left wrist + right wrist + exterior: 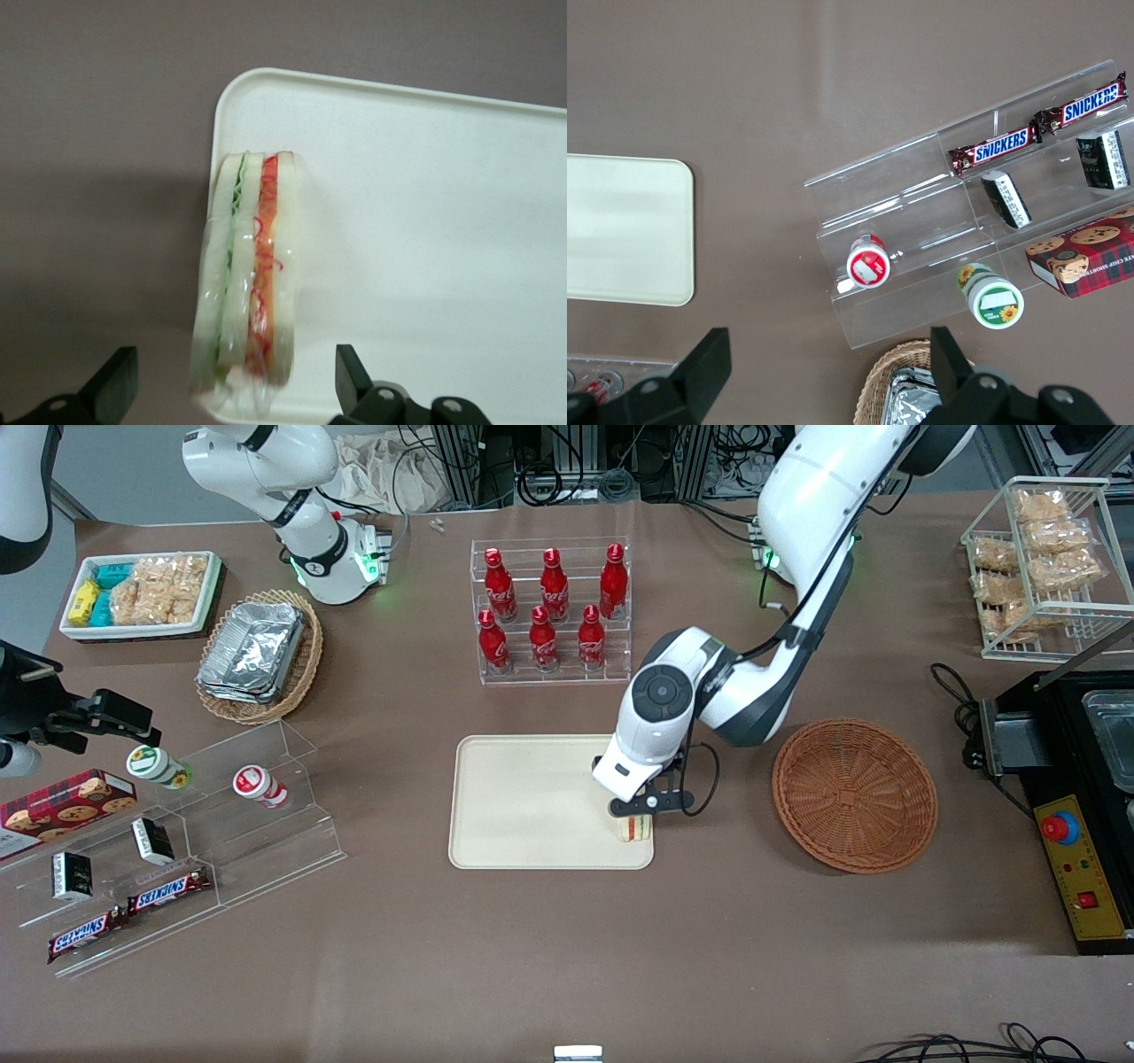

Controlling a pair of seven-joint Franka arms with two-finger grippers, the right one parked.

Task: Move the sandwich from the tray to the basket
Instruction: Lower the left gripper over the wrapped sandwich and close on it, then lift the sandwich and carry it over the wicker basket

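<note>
You have one sandwich (257, 266) lying on the cream tray (532, 802), by its short edge at the working arm's end. Its long axis runs toward and away from the front camera, nearly parallel to that edge, with the layered face up. The green filling faces the tray's rim, the red filling faces the tray's middle, and the gathered wrap is at the end farther from the front camera. Your left arm's pincer (653, 797) hangs above it, open, one finger to either side of the sandwich and apart from it.

One shallow round basket (855, 797) sits on the counter (532, 965) beside the tray, toward the working arm's end. A black cable loop (716, 779) hangs at the pincer's basket side, between sandwich and basket.

Toward the parked arm's end, you have a second basket (308, 657) with one foil package (252, 651), and a clear stepped stand (257, 859) bearing two lidded tubs (868, 264), two black-and-white boxes (72, 876), two candy bars (168, 890) and one cookie box (66, 810). Six red bottles (613, 583) stand in a clear rack (549, 677), farther from the front camera than your tray.
</note>
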